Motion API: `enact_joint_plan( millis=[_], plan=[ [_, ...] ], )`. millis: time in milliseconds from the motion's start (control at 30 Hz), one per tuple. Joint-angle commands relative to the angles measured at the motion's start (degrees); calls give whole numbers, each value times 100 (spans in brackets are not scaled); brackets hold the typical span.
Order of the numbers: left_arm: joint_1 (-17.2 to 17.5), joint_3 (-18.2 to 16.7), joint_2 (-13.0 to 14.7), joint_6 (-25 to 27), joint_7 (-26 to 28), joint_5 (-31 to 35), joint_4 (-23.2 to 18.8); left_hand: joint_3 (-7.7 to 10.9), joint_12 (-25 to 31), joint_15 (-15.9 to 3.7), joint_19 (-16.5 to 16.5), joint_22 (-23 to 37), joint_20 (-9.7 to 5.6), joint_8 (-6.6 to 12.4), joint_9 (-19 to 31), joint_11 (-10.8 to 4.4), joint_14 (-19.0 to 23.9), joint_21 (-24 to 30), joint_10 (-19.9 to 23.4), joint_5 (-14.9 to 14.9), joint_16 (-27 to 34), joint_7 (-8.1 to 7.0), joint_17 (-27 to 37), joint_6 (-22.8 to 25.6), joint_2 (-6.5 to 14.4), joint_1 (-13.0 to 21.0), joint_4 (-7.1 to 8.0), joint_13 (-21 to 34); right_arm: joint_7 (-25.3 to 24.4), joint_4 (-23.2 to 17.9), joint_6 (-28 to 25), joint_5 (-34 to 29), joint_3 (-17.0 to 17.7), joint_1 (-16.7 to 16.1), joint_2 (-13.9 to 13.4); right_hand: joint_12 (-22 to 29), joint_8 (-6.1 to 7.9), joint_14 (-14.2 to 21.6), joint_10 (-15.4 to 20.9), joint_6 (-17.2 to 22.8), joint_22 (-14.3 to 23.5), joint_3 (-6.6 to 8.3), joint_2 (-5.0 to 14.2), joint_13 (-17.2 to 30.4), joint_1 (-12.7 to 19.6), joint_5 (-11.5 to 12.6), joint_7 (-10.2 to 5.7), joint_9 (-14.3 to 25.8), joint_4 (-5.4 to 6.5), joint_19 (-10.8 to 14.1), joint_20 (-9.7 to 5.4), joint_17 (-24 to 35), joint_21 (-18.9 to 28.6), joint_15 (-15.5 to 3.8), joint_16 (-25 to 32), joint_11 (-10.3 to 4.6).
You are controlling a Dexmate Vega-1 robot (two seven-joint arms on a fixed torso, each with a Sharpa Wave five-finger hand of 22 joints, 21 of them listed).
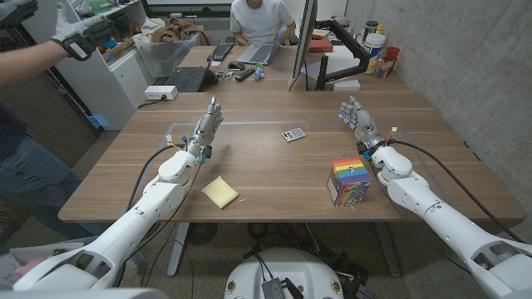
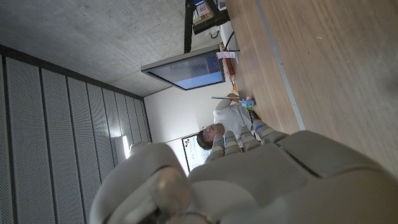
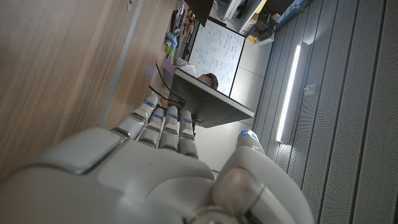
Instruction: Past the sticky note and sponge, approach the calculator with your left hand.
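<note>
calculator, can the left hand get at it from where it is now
Probably yes. The left hand holds nothing, and only bare table lies between it and the calculator. The sticky note sits nearer the robot, out of that path.

Head view evenly and brightly lit from overhead — soft, short shadows on the tabletop (image 1: 274, 166), sharp focus, edges bowed by the wide lens. Both wrist views dimmer; the near hand (image 2: 261, 180) soft-focused, a ceiling strip light (image 3: 289, 93) glaring — slight blur on the wood.

The wooden table (image 1: 274, 170) carries a yellow sticky note pad (image 1: 220, 192), a small calculator (image 1: 293, 134) near the middle, and a rainbow-striped box (image 1: 350, 181).
</note>
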Motion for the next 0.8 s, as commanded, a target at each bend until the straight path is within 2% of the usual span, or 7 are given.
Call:
enact_joint_plan(
  millis=[33, 400, 533, 800],
  plan=[
    [48, 16, 46, 67, 109, 69, -126, -14, 11, -21, 22, 12, -346, 38, 29, -24, 10, 18, 25, 43, 10, -1, 18, 20, 0, 61, -19, 18, 163, 160, 27, 42, -56, 165, -45, 35, 50, 64, 74, 83, 29, 19, 0, 10, 34, 34, -18, 31, -16, 55, -48, 21, 50, -11, 46, -6],
    [106, 49, 207, 234, 254, 222, -355, -6, -1, -16, -6, 11, -313, 30, 30, -13, 9, -2, 21, 56, -2, -8, 16, 20, 13, 117, -48, 17, 261, 320, 55, 60, -74, 250, -28, 42, 53, 94, 104, 110, 28, 18, 10, 10, 35, 35, -30, 31, -17, 68, -54, 21, 52, -7, 52, -2],
    [139, 53, 352, 352, 363, 349, -543, 5, -12, -11, -77, 13, -150, 19, 31, -7, 11, -33, 16, 66, -10, -10, 15, 7, 26, 186, -82, 18, 289, 350, 69, 72, -76, 260, -17, 41, 54, 101, 107, 117, 28, 17, 13, 10, 34, 36, -30, 32, -18, 69, -51, 22, 51, -10, 52, -24],
    [160, 57, 536, 494, 488, 520, -765, 38, -34, 22, -139, 18, -134, 16, 34, 4, -15, -55, -23, 78, -28, -35, 14, 6, 62, 295, -134, 20, 269, 311, 58, 52, -75, 251, -51, 39, 50, 104, 110, 121, 28, 14, 16, 10, 31, 35, -31, 32, -18, 66, -39, 22, 48, -5, 50, -15]
  ],
)
